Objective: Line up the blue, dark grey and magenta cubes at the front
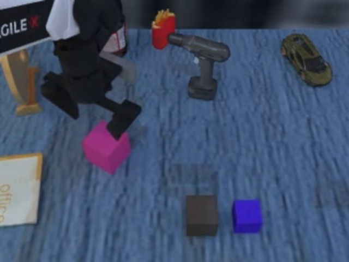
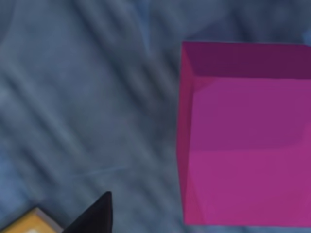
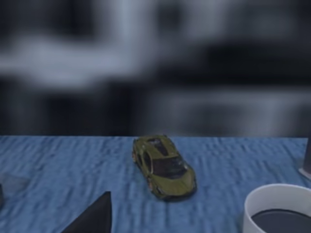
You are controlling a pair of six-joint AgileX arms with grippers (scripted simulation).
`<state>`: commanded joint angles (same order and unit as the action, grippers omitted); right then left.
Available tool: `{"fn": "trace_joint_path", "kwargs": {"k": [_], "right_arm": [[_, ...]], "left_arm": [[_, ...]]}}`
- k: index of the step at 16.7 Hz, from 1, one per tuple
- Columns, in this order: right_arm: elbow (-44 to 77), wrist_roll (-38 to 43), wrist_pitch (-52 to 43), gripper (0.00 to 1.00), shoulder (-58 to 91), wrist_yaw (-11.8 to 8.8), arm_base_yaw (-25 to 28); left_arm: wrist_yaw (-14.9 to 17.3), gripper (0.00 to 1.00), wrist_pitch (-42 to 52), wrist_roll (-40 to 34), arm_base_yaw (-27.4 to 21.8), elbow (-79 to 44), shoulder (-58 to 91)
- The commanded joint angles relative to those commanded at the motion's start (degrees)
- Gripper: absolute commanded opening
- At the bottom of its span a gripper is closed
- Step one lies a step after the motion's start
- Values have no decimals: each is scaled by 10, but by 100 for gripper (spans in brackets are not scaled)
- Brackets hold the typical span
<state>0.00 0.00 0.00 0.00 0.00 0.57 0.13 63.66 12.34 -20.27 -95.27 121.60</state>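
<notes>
The magenta cube (image 1: 106, 147) sits at the table's left, well behind the other two. My left gripper (image 1: 116, 131) hangs open right over its back edge. In the left wrist view the magenta cube (image 2: 245, 141) fills the right side, and one dark fingertip (image 2: 99, 216) stands apart from it with bare cloth between. Near the front edge the dark grey cube (image 1: 201, 215) and the blue cube (image 1: 247, 215) stand side by side with a small gap. My right gripper (image 3: 138, 225) is outside the top view; its wrist view shows one fingertip (image 3: 99, 216) above the cloth, holding nothing.
A dark grey power drill (image 1: 204, 60) and a red fries box (image 1: 162, 28) stand at the back centre. An olive toy car (image 1: 306, 59) is at the back right. A wooden stand (image 1: 22, 82) and a white pad (image 1: 19, 188) lie at the left. A white cup (image 3: 279, 208) is near my right gripper.
</notes>
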Motion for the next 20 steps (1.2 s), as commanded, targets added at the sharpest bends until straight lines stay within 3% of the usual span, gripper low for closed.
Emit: {"fn": "trace_joint_path", "kwargs": {"k": [6, 13, 18, 20], "right_arm": [[0, 0, 0, 100, 0, 0, 0], [0, 0, 0, 100, 0, 0, 0], [0, 0, 0, 100, 0, 0, 0], [0, 0, 0, 100, 0, 0, 0]], "left_arm": [[0, 100, -10, 1, 2, 7, 5], [1, 100, -157, 2, 1, 89, 64], [1, 100, -172, 2, 1, 99, 73], [1, 85, -172, 2, 1, 99, 73]]}}
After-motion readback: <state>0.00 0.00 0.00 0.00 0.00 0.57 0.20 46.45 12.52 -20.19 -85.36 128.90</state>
